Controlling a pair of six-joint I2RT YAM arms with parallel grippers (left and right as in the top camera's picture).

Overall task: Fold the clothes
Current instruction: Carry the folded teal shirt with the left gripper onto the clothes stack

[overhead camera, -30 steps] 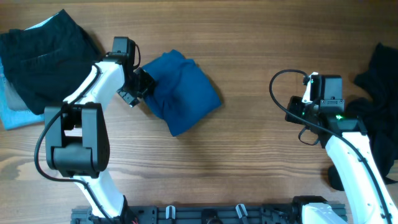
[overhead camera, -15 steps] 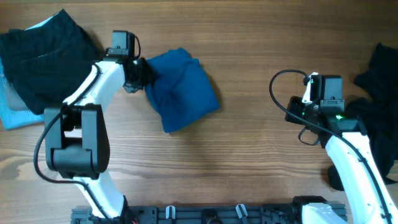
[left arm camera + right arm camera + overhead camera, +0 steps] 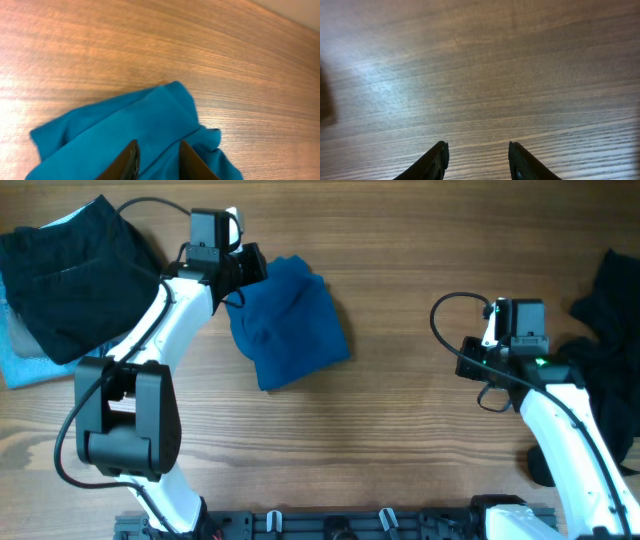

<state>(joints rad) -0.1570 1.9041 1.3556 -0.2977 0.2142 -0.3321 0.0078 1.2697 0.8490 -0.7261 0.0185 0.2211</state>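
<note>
Judged step: finishing the folded blue top [image 3: 290,325], which lies left of centre. My left gripper [image 3: 250,268] sits at its far-left edge. The wrist view shows fingers [image 3: 131,160] narrow with cloth between, grip unconfirmed. My right gripper [image 3: 477,161] stands wide and empty. Only overhead shows the black pile [image 3: 65,275] at far left. Carrying the top there likely needs a firm pinch.
</note>
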